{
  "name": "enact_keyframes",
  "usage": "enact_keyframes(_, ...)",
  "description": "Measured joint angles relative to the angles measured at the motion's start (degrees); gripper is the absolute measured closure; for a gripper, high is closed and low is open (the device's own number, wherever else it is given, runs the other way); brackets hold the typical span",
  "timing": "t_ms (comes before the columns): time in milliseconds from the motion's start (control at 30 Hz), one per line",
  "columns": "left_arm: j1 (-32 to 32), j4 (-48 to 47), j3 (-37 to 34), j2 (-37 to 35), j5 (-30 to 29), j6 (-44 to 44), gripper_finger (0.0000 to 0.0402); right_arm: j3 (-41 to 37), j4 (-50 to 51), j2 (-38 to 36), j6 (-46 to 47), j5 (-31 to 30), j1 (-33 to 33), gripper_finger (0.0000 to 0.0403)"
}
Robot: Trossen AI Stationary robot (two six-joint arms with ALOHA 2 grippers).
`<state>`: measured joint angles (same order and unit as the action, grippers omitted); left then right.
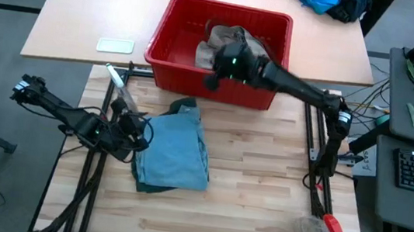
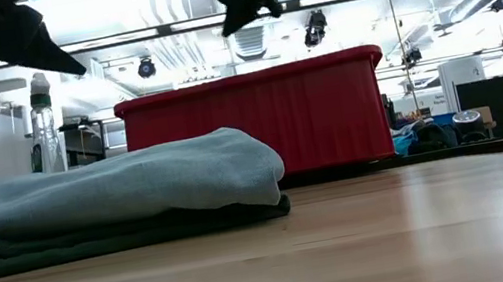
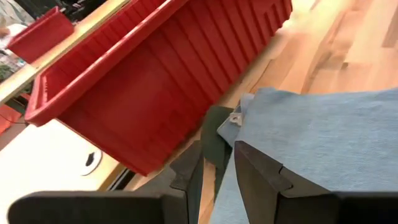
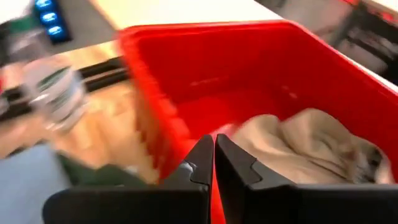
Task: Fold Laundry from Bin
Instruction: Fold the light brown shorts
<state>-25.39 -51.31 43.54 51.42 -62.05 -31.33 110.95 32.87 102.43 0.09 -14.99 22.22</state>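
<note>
The red bin (image 1: pixel 167 65) stands at the table's far side with a khaki piece (image 1: pixel 227 39) lying crumpled on its floor (image 4: pixel 311 149). In front of it, folded light blue denim trousers (image 1: pixel 179 150) lie on top of dark green shorts (image 2: pixel 96 245), whose edge shows under them (image 3: pixel 214 134). My right gripper (image 1: pixel 212 81) hangs shut above the bin's near wall (image 4: pixel 214 140), holding nothing. My left gripper (image 1: pixel 145 133) hovers by the stack's left edge, raised off it; its fingers stand slightly apart (image 3: pixel 217 152), nothing between them.
A clear plastic bottle (image 1: pixel 117 82) stands left of the bin, near my left arm. A white flat item (image 1: pixel 115 45) lies on the far table. A bright blue and black cloth heap (image 1: pixel 326 0) sits far right. A red-handled tool (image 1: pixel 332 229) lies near right.
</note>
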Motion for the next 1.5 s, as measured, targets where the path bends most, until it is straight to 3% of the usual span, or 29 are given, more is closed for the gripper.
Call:
enact_keyframes(167,0.00,-1.02,-0.92,-0.20,-0.49,-0.04,0.0326,5.19,1.77,2.44,2.41,-0.22,6.88,0.0394)
enact_keyframes(567,0.00,-1.05,-4.25,-0.15,-0.41,-4.30,0.0326,8.59,11.98,13.80,10.30,4.14,20.53,0.0394)
enact_keyframes(800,0.00,-1.02,-4.25,-0.17,-0.43,-4.56,0.0326,15.85,20.02,23.67,11.96,18.38,24.61,0.0394)
enact_keyframes(967,0.00,-1.00,-4.25,-0.17,-0.43,-5.03,0.0326,23.24,22.14,29.76,11.90,22.17,25.02,0.0388)
enact_keyframes(1133,0.00,-0.99,-4.25,-0.15,-0.44,-5.22,0.0326,23.42,19.04,31.52,11.90,23.54,24.94,0.0346)
enact_keyframes(1500,0.00,-0.98,-4.25,-0.09,-1.92,-5.22,0.0326,23.37,14.48,32.01,11.72,24.02,24.59,0.0186)
